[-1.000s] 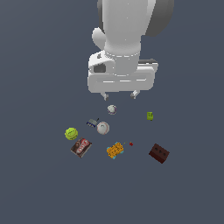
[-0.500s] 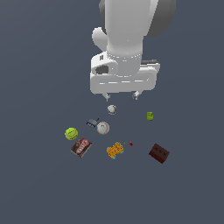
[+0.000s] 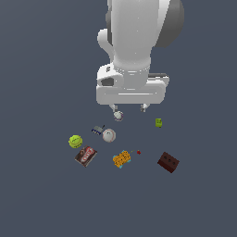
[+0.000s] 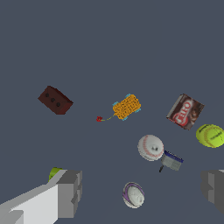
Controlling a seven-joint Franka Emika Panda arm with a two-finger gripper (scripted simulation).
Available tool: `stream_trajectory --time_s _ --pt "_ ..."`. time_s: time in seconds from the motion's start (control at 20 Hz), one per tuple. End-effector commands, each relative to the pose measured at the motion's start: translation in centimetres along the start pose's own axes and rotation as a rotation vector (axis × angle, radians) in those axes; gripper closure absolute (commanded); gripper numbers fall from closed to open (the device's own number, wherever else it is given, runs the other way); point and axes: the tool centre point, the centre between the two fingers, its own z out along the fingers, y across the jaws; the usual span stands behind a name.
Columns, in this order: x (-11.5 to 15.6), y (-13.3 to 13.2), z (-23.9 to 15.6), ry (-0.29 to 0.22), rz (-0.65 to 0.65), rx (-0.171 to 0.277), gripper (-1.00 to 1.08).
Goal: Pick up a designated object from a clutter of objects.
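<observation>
Hanging over the clutter in the exterior view, the gripper (image 3: 129, 107) is sitting just above centre with fingers spread and holding nothing, while the orange block (image 3: 121, 159) is lying below centre, between the brown-red packet (image 3: 85, 156) and the dark red brick (image 3: 168, 162). Showing in the wrist view, the orange block (image 4: 127, 106) is lying free near mid-frame, well apart from both fingers (image 4: 70, 192), with the white baseball (image 4: 150, 147) nearby.

Simulated test scene, rendered: a featureless slate-grey floor (image 3: 41, 194) is shown without walls or furniture. Small flat-shaded items are scattered on it, with a smooth white robot arm (image 3: 139, 41) rendered at 12 o'clock.
</observation>
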Motion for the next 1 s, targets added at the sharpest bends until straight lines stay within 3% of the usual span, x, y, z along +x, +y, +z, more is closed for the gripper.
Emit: stream_trajectory --time_s 0.0,0.95 --pt "0.4 0.0 0.8 -0.001 0.038 0.001 -0.92" --pt "3.7 -0.3 11.6 -0.012 0.501 -0.002 -0.92"
